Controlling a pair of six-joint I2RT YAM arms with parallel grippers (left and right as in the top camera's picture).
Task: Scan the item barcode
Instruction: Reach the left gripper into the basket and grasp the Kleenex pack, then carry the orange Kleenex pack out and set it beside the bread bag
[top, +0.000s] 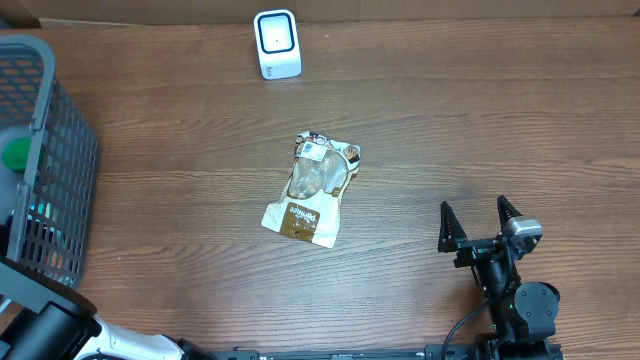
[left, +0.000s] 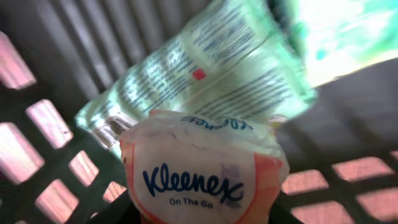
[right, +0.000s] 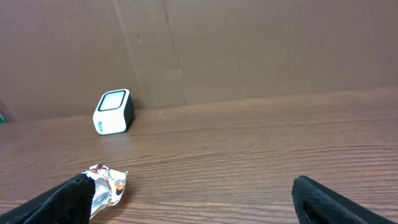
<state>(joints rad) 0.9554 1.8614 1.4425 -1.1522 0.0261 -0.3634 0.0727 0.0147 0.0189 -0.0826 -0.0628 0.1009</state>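
The scan looks to be at an early stage for this item: nothing is at the scanner (top: 277, 43), which stands alone at the top centre of the overhead view, and no barcode faces its window. The item in hand appears to be the Kleenex pack (left: 199, 174), which fills the lower middle of the left wrist view. It is held in the left gripper inside the basket (top: 70, 150) at the left edge of the overhead frame, above a green-and-white packet (left: 217, 68). The left gripper (left: 203, 214) is right up against that pack, with dark finger shapes just showing at the bottom of the frame on either side of it. The jaws have closed on the pack. What is left, by my reading, is to lift the pack clear of the basket, carry it across the table (top: 480, 110) to the scanner and turn its barcode to the window. A snack pouch (top: 312, 190) lies flat in the middle of the table, well apart from both grippers; whether it has been scanned cannot be seen. The right gripper (top: 474, 204) sits at the lower right with its fingers spread wide and nothing between them.
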